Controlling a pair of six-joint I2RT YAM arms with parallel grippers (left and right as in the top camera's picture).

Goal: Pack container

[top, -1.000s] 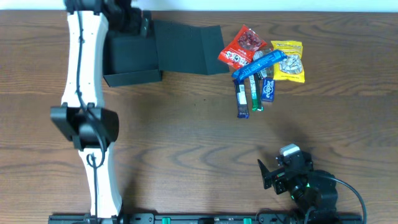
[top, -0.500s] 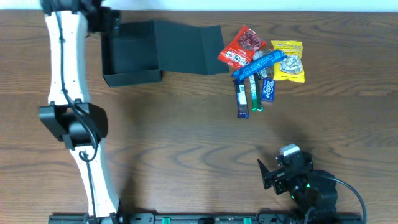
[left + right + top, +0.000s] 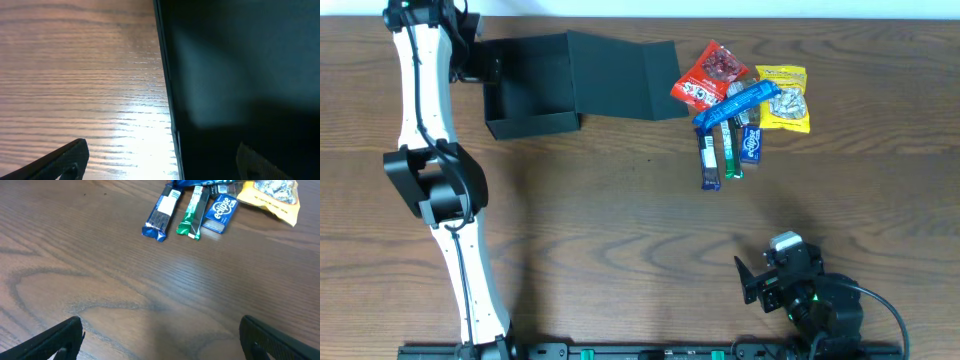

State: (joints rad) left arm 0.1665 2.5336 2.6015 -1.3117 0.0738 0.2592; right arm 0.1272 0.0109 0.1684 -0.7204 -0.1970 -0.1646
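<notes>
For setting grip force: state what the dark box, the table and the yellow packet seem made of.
Dark teal-black rectangular box with flap lid: likely cardboard, matte; thin flat walls, folded hinge, no glare.
Brown table: wood or wood-look laminate, satin; grain lines, soft sheen.
Yellow snack packet: probably glossy plastic film; crinkled, clear window.

I am seeing the left arm (image 3: 423,120) stretching far out from its base at the near edge, its white links running up the left side, bending at the dark elbow joint (image 3: 432,188) and reaching to the far edge. Its wrist is angling in toward the right, and the left pincer (image 3: 486,68) is hanging there with its jaws standing wide apart. The right arm (image 3: 815,300) is sitting folded up close to its base at the near right. The right pincer (image 3: 162,340) is gaping just as wide, gripping nothing, its dark fingertips (image 3: 57,339) showing only at the lower corners of its wrist view.
</notes>
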